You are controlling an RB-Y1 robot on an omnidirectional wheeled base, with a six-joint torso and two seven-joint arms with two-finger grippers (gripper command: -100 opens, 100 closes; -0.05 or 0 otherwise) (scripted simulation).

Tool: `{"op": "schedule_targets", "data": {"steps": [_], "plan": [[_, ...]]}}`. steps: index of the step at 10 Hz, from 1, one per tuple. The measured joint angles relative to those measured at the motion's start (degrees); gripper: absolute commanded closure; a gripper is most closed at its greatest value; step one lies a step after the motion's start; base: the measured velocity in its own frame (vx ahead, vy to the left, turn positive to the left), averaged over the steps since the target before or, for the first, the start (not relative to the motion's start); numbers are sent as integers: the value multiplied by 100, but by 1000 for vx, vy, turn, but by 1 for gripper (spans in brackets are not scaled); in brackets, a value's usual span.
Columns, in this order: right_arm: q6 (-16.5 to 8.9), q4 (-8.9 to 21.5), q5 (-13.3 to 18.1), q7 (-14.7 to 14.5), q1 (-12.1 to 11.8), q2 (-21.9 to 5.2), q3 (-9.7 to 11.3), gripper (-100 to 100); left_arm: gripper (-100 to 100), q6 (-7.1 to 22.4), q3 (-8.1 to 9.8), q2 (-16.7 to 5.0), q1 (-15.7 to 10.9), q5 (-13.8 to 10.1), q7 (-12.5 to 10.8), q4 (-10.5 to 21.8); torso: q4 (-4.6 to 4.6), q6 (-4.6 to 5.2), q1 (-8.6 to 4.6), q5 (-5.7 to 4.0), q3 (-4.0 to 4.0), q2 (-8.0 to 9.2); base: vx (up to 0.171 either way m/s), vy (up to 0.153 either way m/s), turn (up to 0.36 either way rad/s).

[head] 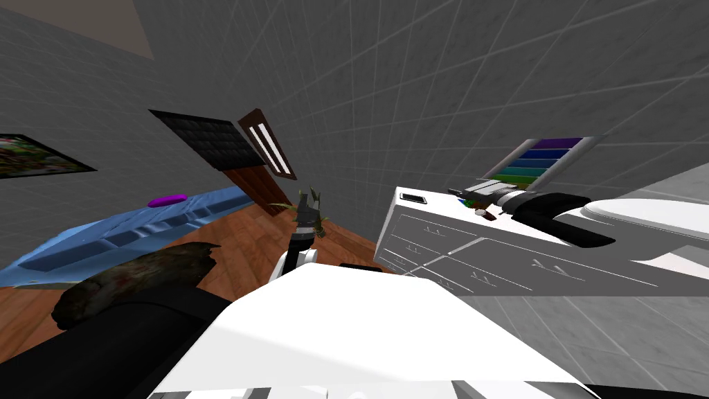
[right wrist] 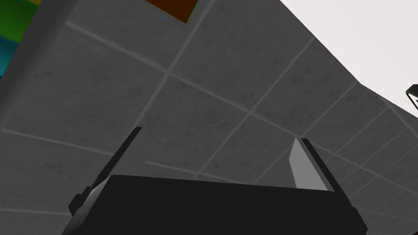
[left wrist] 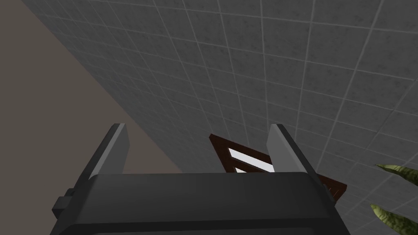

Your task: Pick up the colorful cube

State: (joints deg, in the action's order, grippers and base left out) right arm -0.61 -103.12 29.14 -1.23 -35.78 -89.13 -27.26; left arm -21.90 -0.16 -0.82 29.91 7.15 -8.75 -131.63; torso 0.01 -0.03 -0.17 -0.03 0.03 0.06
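Observation:
A small multi-coloured cube (head: pixel 469 203) lies on top of the white dresser (head: pixel 443 242), showing blue, green and red-brown patches, partly hidden by my right gripper (head: pixel 458 192). That gripper hovers just over it, reaching in from the right. In the right wrist view the right gripper (right wrist: pixel 217 134) is open, nothing between its fingers, facing the grey tiled wall; an orange-brown patch with a green edge (right wrist: pixel 173 6) shows beyond the fingertips. My left gripper (head: pixel 309 199) is held up in front of me by a plant, and in its wrist view the left gripper (left wrist: pixel 198 126) is open and empty.
A rainbow-striped frame (head: pixel 540 163) leans on the wall behind the dresser. A small black flat thing (head: pixel 413 199) lies on the dresser's far corner. Left of me are a blue bed (head: pixel 124 232) with a purple disc (head: pixel 167 201), a brown door (head: pixel 266 149) and a plant (left wrist: pixel 394 196).

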Motion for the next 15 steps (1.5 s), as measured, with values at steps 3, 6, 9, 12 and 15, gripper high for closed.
{"op": "schedule_targets", "data": {"steps": [3,6,9,12,15], "plan": [[391,206,131,167,162,-355,68,-100,0,0,0,0,0,0,0,0,0,-1,5,1,1,2,-42,-19,141],[830,430,230,366,239,-772,75,-100,0,0,0,0,0,0,0,0,0,1,-1,-1,0,-1,-35,-30,143],[1265,634,311,605,291,-1228,118,-100,0,0,0,0,0,0,0,0,0,1,0,-1,0,0,-40,-28,159],[1658,813,380,809,356,-1644,196,-100,0,0,1,0,1,0,0,0,0,9,-1,-3,-2,-4,-29,-31,114],[2056,1025,370,1006,450,-2076,377,-100,0,0,0,0,1,0,0,0,-1,5,-4,-3,-3,-6,-26,-34,121]]}}
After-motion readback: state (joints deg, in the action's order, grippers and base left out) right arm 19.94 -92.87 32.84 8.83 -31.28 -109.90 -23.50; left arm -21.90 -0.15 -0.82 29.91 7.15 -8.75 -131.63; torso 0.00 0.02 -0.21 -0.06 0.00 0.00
